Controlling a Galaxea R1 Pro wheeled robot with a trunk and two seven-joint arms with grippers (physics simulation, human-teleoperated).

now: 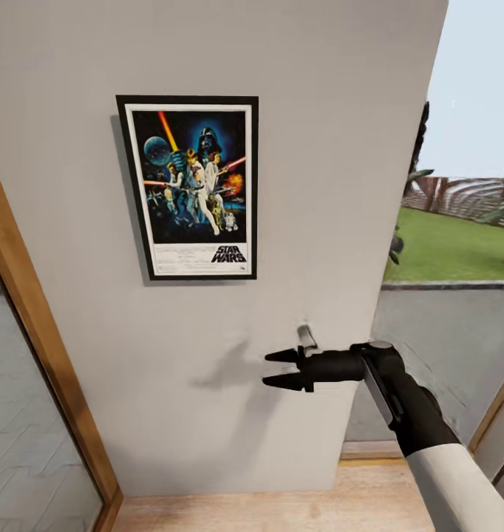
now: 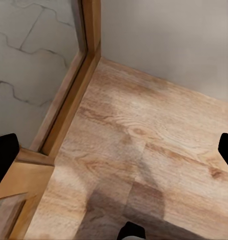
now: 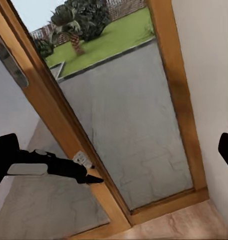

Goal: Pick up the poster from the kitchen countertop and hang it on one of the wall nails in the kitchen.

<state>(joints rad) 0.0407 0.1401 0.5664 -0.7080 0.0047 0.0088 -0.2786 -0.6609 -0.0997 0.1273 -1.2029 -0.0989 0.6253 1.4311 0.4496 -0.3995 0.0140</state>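
Poster [image 1: 188, 186] is up flat on our grey wall [image 1: 318, 148]; our right hand [image 1: 281, 368] sits below it, fingers apart and empty; left hand [image 2: 114, 150] looks spread too.

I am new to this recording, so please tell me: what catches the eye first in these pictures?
First the Star Wars poster, hanging upright on the light grey wall. Next the right gripper, black, open and empty, below and to the right of the poster. Beyond the wall's right edge, a green lawn shows outdoors.
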